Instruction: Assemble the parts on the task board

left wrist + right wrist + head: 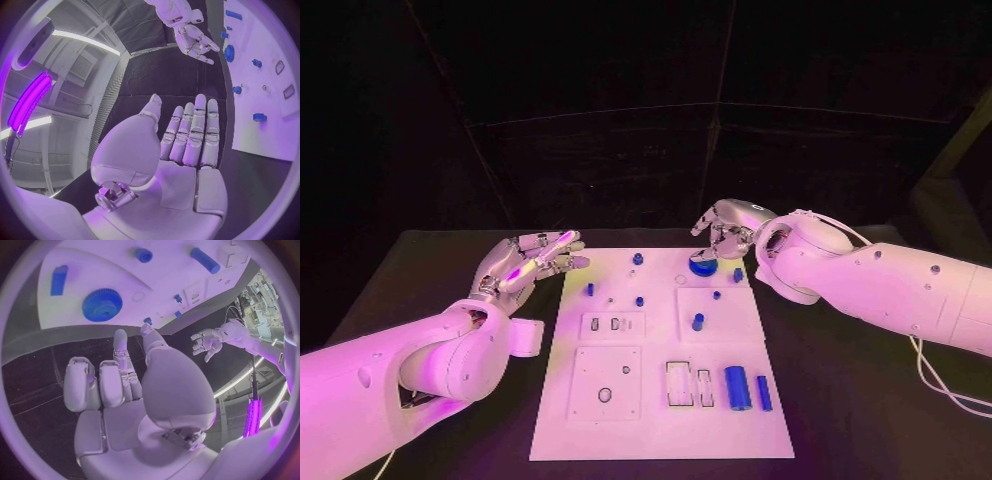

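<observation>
The white task board [661,420] lies in the middle of the black table. A blue gear [702,267] sits near its far right corner, with several small blue pegs [640,300] standing around the far half. A blue cylinder [736,387] and a blue bar [764,392] lie near the front right. My right hand [728,232] hovers just beyond the gear [102,304], holding nothing, its fingers loosely bent. My left hand [538,258] floats beside the board's far left corner, palm flat, fingers [195,130] straight and empty.
Rectangular slots [678,383] and an oval hole [604,394] mark the board's front half. A blue block [58,280] stands next to the gear. Black table [862,400] surrounds the board on both sides.
</observation>
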`<move>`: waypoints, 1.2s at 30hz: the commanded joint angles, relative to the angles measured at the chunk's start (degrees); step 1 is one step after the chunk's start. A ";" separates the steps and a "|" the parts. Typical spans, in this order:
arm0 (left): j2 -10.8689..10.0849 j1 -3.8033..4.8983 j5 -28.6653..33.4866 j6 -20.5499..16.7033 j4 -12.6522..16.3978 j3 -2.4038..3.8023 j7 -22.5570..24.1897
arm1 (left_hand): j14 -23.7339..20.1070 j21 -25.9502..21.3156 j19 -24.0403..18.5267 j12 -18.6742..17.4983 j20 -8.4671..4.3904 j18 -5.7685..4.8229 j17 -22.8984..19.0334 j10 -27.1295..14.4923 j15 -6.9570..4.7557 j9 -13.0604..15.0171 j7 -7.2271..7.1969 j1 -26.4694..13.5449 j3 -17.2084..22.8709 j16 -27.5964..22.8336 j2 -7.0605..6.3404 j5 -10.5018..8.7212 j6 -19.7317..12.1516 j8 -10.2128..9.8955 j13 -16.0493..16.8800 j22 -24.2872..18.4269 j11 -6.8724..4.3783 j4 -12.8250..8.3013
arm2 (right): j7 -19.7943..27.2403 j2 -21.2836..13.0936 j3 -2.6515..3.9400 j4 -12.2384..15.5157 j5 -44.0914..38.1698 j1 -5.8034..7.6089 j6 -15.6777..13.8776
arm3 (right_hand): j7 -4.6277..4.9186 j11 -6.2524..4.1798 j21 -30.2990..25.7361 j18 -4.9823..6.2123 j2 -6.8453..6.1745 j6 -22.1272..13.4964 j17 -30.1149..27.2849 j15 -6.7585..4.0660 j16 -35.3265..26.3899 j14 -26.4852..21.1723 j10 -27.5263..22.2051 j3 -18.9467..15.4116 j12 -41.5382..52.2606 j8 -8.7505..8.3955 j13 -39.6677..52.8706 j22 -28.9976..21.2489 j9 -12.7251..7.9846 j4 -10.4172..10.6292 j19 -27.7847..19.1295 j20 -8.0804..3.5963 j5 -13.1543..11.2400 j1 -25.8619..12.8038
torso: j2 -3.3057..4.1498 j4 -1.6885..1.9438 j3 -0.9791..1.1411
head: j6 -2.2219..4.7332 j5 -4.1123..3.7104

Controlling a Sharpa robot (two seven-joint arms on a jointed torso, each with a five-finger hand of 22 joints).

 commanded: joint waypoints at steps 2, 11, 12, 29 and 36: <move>0.22 0.10 -0.33 1.41 0.04 0.06 0.15 | 0.49 -0.33 0.57 -0.15 -0.13 0.93 0.13 0.69 -0.01 0.08 -0.06 0.14 0.00 -0.25 0.47 0.28 0.68 -0.19 0.04 -0.08 -0.06 -0.43 | -1.78 -0.52 0.09 -0.55 3.10 0.09 4.28 | 0.10 0.24 0.65 -0.86 -0.08 -0.73 3.81 0.38 2.12 2.67 0.20 -1.61 6.92 0.38 8.02 1.45 0.02 2.57 0.87 0.18 -0.14 1.91 | 0.13 -0.15 0.14 | -0.02 -0.19; 0.70 0.10 -0.33 1.32 -0.56 0.05 -0.11 | 0.64 -0.33 0.69 -0.18 -0.17 0.93 0.19 0.80 -0.05 0.07 -0.06 0.17 0.00 -0.26 0.54 0.28 0.77 -0.21 0.04 -0.11 -0.09 -0.51 | -1.73 0.98 0.10 -3.60 1.96 0.03 7.39 | 0.37 0.53 1.06 -1.02 0.37 -1.44 8.80 0.75 4.76 3.28 2.12 -2.55 20.00 0.91 22.86 2.39 0.00 5.07 1.40 0.50 0.00 4.93 | 0.12 0.10 -0.01 | -0.50 -0.41; 0.73 0.10 -0.33 1.30 -0.62 0.05 -0.12 | 0.64 -0.33 0.69 -0.19 -0.17 0.93 0.19 0.81 -0.05 0.07 -0.07 0.18 0.00 -0.26 0.55 0.28 0.77 -0.21 0.04 -0.11 -0.09 -0.52 | -1.76 1.17 0.10 -3.82 1.76 0.02 7.72 | 0.38 0.55 1.08 -1.03 0.42 -1.47 9.17 0.78 4.94 3.33 2.29 -2.61 20.87 0.95 23.82 2.45 0.01 5.16 1.43 0.52 0.01 5.09 | 0.10 0.08 -0.02 | -0.56 -0.37; 0.85 0.09 -0.33 1.18 -1.03 0.05 -0.20 | 0.67 -0.35 0.74 -0.23 -0.18 0.92 0.21 0.81 -0.06 0.06 -0.06 0.24 0.03 -0.30 0.59 0.28 0.78 -0.24 0.02 -0.13 -0.08 -0.59 | -2.26 1.96 0.08 -4.91 0.70 -0.03 11.16 | 0.37 0.61 1.53 -1.25 0.85 -1.04 11.83 0.90 6.22 3.67 4.02 -3.14 27.61 1.70 31.25 3.56 0.13 5.70 2.15 0.67 0.79 6.08 | 0.09 -0.03 -0.05 | -0.92 -0.36; 0.88 0.09 -0.33 1.18 -1.14 0.05 -0.22 | 0.67 -0.35 0.74 -0.23 -0.18 0.92 0.21 0.81 -0.06 0.06 -0.06 0.24 0.03 -0.30 0.59 0.28 0.78 -0.24 0.02 -0.13 -0.08 -0.59 | -2.40 2.15 0.07 -5.27 0.29 -0.05 11.61 | 0.32 0.55 1.67 -1.31 1.42 -0.78 12.25 0.87 6.43 3.71 4.29 -2.99 28.92 1.98 32.77 3.89 0.15 5.46 2.35 0.65 1.42 6.77 | 0.07 0.00 -0.06 | -0.98 -0.43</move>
